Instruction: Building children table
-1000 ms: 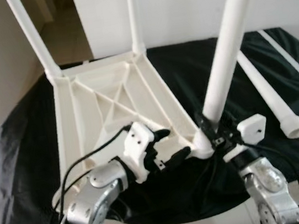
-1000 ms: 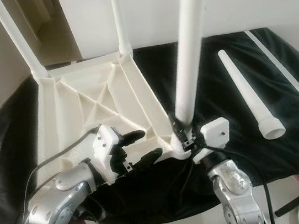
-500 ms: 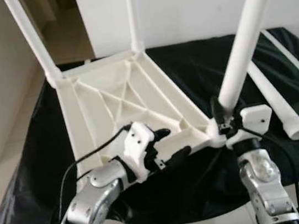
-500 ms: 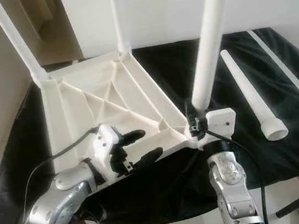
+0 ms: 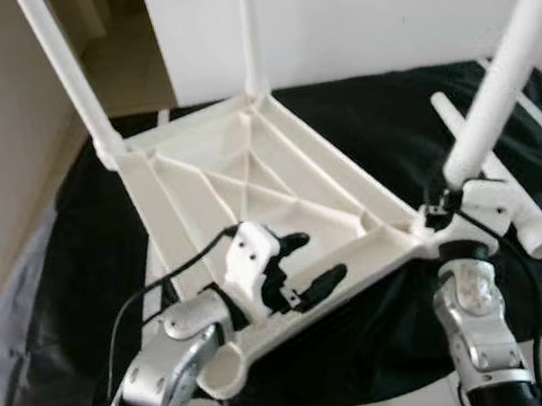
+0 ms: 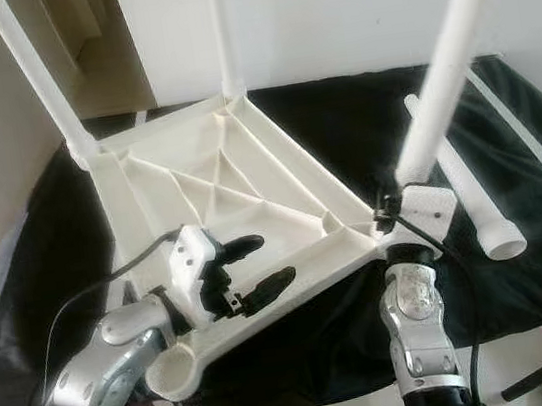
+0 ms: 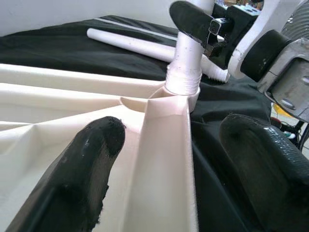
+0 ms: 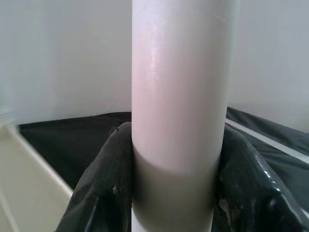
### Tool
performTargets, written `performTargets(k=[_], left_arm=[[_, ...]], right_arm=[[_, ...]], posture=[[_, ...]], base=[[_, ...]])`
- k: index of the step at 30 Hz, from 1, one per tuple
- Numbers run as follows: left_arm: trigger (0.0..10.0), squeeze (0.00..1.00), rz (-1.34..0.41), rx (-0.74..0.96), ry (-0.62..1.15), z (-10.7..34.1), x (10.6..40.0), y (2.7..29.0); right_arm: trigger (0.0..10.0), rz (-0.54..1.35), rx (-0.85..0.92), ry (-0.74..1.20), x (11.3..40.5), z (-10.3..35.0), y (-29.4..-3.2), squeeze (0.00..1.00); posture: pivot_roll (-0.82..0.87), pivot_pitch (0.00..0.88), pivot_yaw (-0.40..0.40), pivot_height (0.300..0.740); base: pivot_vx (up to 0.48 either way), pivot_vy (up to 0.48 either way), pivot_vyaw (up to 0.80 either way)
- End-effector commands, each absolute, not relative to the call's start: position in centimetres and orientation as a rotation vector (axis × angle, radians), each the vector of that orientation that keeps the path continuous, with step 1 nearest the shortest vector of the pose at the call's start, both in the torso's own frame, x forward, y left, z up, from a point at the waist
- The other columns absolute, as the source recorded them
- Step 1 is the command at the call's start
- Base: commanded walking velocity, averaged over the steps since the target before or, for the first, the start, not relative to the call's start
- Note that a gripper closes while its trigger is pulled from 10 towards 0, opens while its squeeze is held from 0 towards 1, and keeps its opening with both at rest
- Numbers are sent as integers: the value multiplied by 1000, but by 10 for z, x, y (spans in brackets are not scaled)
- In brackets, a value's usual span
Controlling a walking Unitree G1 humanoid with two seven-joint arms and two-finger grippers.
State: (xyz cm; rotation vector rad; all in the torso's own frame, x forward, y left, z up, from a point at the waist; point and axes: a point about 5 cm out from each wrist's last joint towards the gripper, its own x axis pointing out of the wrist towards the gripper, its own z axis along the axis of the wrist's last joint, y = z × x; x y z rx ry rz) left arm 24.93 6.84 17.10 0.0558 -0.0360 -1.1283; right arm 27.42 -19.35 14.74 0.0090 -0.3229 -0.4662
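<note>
No text, label, brand, number or sign can be read on anything here.

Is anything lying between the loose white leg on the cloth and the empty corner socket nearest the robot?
Yes. The upturned tabletop lies between the loose leg and the empty socket, with the right claw gripping a fitted leg beside the loose one, and the left claw astride the tabletop's near edge.

Upturned table top [image 5: 248,181] lies on the cloth [image 5: 360,120] — loose leg [image 5: 514,209] to its right.
</note>
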Motion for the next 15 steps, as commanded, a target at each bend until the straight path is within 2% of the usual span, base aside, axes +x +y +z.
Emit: performTargets(k=[1, 6, 15], left_arm=[[10000, 0, -1197, 71, -46, 174, 247, 66], [10000, 0, -1198, 73, -46, 174, 248, 66], [10000, 0, -1205, 78, -49, 174, 248, 65]], right_arm=[[10000, -613, -12, -109, 262, 104, -216, 0], [10000, -642, 1, -93, 263, 100, -219, 0], [10000, -571, 16, -155, 269, 106, -210, 0]], posture=[[-43, 36, 18, 740], [-46, 26, 20, 740], [-50, 20, 24, 740]], base=[[0, 0, 0], [0, 0, 0], [0, 0, 0]])
